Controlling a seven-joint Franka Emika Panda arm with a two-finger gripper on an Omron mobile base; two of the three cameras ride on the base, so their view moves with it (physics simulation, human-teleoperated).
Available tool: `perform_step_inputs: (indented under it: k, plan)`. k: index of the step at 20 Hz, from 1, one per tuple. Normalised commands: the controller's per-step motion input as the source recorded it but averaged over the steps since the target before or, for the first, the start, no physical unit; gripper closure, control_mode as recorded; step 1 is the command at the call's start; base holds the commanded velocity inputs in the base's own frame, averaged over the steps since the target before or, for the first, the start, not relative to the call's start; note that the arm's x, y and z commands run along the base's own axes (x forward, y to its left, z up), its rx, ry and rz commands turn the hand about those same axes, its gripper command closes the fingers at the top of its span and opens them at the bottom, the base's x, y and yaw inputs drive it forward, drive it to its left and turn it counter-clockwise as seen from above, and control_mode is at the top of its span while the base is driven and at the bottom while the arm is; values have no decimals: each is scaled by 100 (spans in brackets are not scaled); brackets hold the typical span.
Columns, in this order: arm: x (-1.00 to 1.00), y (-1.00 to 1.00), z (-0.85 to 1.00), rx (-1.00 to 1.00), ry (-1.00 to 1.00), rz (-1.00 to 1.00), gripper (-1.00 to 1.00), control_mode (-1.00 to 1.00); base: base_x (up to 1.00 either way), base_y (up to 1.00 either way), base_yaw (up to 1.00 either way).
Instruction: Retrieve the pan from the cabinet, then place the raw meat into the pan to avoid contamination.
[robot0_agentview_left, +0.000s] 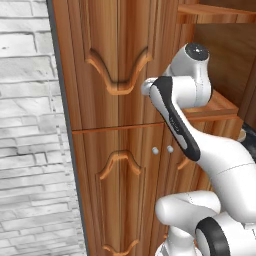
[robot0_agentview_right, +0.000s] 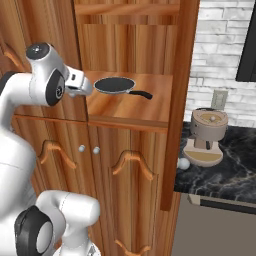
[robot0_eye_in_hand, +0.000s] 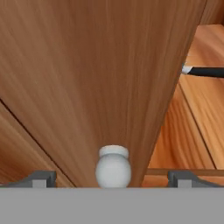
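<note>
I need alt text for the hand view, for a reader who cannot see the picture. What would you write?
A small round silver knob on a reddish-brown wooden cabinet door sits between the two open fingertips of the end effector. To the right, past the door's edge, a wooden shelf holds a dark pan handle.

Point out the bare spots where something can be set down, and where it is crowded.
Free: the wooden shelf in front of the pan, out to its front edge; the dark counter right of the coffee machine. Crowded: the door edge where the open gripper straddles the knob; the counter's left end beside the cabinet.
</note>
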Motion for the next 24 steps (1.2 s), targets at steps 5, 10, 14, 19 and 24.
perform_step_inputs:
  k: [5,10,14,19,24]
  plan:
    - [23,0,-3,0,-2,0,-100,-100,0,0,0]
    - [9,0,-9,0,0,0,-100,-100,0,0,0]
    - [0,0,-15,0,0,0,-100,-100,0,0,0]
    - [0,0,-6,0,0,0,-100,-100,0,0,0]
    - [0,0,-1,0,0,0,100,-100,0,0,0]
